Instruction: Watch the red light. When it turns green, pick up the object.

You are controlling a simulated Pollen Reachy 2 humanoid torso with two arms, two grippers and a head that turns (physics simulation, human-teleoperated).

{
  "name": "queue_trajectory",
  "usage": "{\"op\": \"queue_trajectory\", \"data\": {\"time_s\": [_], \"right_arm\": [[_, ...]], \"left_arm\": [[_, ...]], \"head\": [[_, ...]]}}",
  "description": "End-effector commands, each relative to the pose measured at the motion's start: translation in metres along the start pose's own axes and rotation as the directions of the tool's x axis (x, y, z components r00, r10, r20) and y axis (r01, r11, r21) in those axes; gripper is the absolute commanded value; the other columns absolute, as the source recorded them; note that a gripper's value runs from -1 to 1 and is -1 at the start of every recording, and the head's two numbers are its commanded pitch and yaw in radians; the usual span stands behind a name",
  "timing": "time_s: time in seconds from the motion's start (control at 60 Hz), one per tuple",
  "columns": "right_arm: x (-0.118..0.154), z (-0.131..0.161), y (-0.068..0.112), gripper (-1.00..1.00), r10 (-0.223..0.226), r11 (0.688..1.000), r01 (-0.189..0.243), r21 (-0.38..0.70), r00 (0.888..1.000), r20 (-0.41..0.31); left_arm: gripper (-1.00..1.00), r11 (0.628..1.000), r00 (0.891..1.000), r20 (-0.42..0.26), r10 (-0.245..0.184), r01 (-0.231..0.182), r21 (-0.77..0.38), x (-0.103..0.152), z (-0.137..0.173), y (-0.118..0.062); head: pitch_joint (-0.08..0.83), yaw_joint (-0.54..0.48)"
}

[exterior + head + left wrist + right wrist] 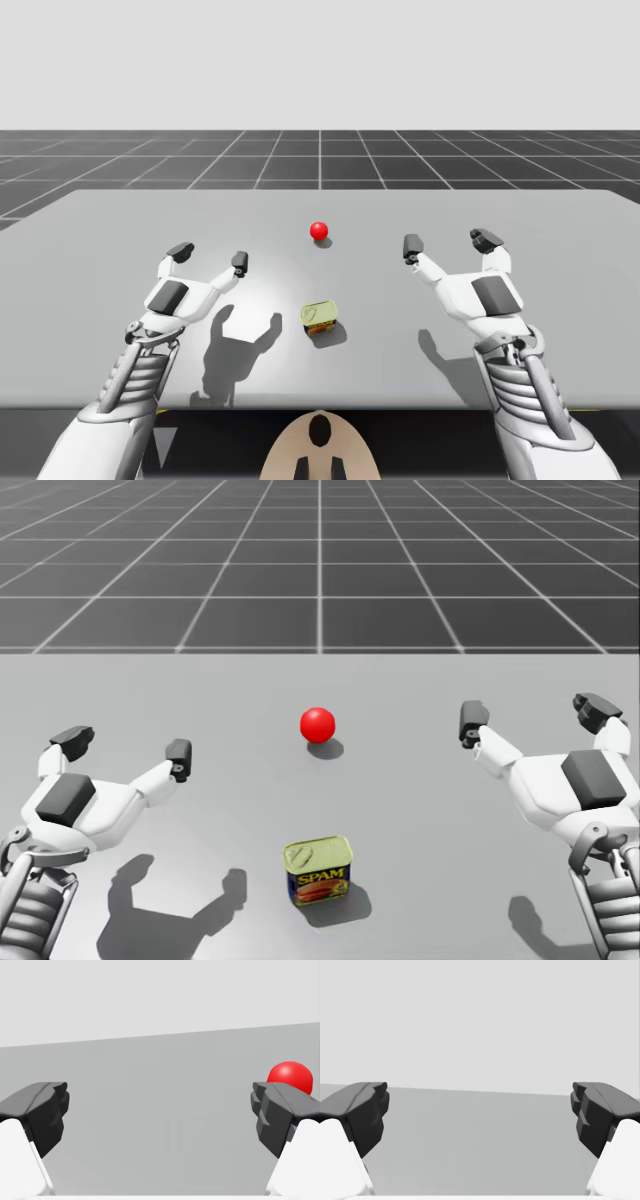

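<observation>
A red ball light [319, 231] [317, 724] sits mid-table and glows red. Nearer to me lies a small blue rectangular can with a yellow lid [319, 317] [318, 869], between my two arms. My left gripper [210, 256] [125, 746] hovers open to the left of the can, with nothing between its fingers. My right gripper [446, 243] [532, 715] hovers open at the right, also holding nothing. In the left wrist view the red light [290, 1076] peeks out behind one of the dark fingertips [272, 1112]. Bare table lies ahead of my right gripper [480, 1110].
The grey table [120, 230] extends wide around both arms, its far edge ahead and its front edge close to my torso. A dark gridded floor lies beyond it.
</observation>
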Motion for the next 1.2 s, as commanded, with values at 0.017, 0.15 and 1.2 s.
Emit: {"op": "queue_trajectory", "data": {"time_s": [0.017,0.15,1.2], "right_arm": [[-0.0005,0.0003,0.0011,-1.0,-0.005,1.0,0.005,-0.001,1.0,0.001],[-0.0006,0.0002,0.0013,-1.0,-0.002,1.0,0.002,0.0,1.0,0.002],[-0.0012,0.0008,0.0033,-1.0,0.042,0.999,-0.042,0.006,0.999,0.004]], "left_arm": [[-1.0,1.0,1.0,0.0,0.0,0.0,0.0,0.0,0.0,0.0],[-1.0,1.0,1.0,0.0,-0.003,0.003,0.0,-0.0001,0.0,-0.0002],[-1.0,1.0,1.0,0.009,-0.01,0.01,0.005,-0.0001,0.0002,-0.0007]], "head": [[0.442,0.0],[0.444,0.0],[0.445,0.0]]}}
